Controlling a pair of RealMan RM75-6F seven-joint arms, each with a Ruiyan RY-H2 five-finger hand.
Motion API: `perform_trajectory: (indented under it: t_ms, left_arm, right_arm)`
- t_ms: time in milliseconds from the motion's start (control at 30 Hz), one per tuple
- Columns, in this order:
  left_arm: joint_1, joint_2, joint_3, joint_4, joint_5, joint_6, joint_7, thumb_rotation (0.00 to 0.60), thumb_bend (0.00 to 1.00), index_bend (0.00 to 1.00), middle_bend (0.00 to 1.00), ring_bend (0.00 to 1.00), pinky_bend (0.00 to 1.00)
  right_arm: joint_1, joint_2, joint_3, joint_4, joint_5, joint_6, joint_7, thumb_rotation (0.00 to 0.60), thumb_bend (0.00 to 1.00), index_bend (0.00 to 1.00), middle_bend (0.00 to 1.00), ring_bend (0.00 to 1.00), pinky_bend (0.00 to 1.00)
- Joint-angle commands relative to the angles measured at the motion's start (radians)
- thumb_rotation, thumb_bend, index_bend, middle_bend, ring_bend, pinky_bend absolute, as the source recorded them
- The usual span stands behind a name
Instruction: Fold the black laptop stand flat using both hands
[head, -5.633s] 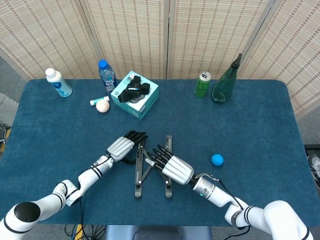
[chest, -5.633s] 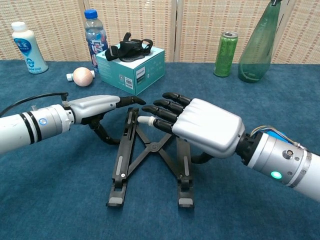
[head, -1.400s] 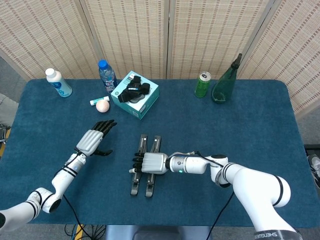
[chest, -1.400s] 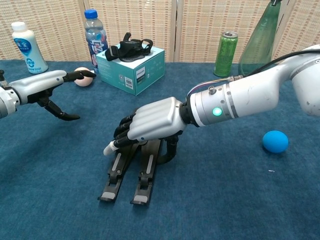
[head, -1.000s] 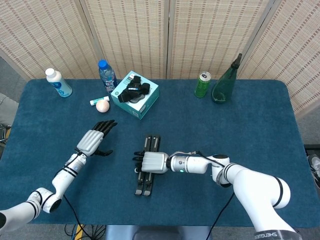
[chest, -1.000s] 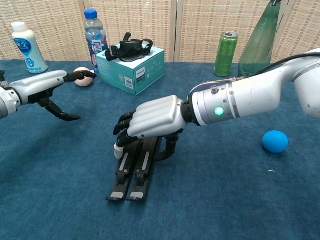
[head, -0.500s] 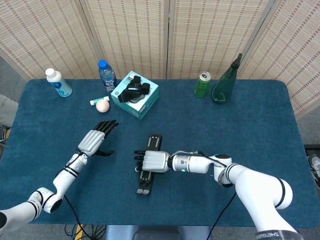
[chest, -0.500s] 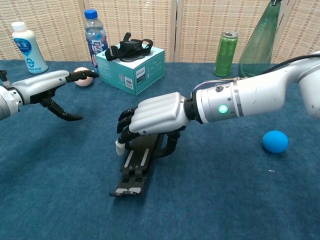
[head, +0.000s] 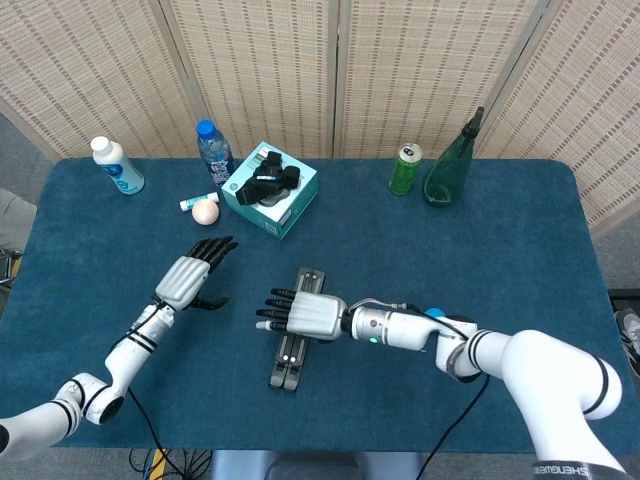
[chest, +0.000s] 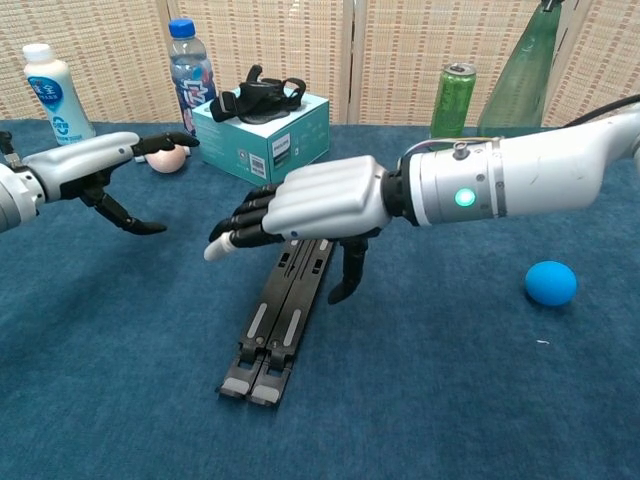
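Observation:
The black laptop stand (head: 291, 353) (chest: 281, 323) lies on the blue table with its two bars folded tight side by side, pointing slightly right of straight away from me. My right hand (head: 305, 314) (chest: 315, 207) hovers above its far half, fingers spread toward the left and holding nothing. My left hand (head: 190, 276) (chest: 95, 158) floats open well to the left of the stand, fingers stretched out, thumb hanging down, apart from everything.
A teal box (head: 270, 188) with a black strap on top, a water bottle (head: 213, 151), a white bottle (head: 117, 166) and a small pale ball (head: 205, 211) stand at the back left. A green can (head: 405, 169) and green glass bottle (head: 452, 160) stand back right. A blue ball (chest: 551, 282) lies right.
The stand's two bars have closed from spread apart to flat together. My right hand has lifted off the stand and its fingers are still open. The left hand has moved up and away from the stand.

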Motion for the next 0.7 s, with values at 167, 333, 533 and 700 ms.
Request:
perform_trajectory:
  t_ms: [167,333,533,700]
  left_arm:
    - [0.006,0.034,-0.015,-0.033,-0.008,0.022,0.026,0.600,0.19,0.00,0.00,0.00,0.00]
    - [0.016,0.074,-0.027,-0.073,-0.017,0.046,0.072,0.600,0.19,0.00,0.00,0.00,0.00]
    - [0.049,0.134,-0.039,-0.138,-0.052,0.072,0.157,0.600,0.19,0.00,0.00,0.00,0.00]
    - [0.105,0.189,-0.042,-0.203,-0.105,0.102,0.239,0.600,0.19,0.00,0.00,0.00,0.00]
  right_arm:
    - [-0.112,0.160,0.072,-0.175,0.130,0.055,-0.164,0.600,0.09,0.00,0.00,0.00,0.00]
    - [-0.226,0.303,0.101,-0.338,0.245,0.116,-0.304,0.600,0.12,0.00,0.00,0.00,0.00]
    - [-0.375,0.444,0.112,-0.509,0.389,0.209,-0.448,0.600,0.14,0.00,0.02,0.00,0.00]
    - [-0.502,0.517,0.101,-0.590,0.459,0.304,-0.498,0.600,0.14,0.00,0.03,0.00,0.00]
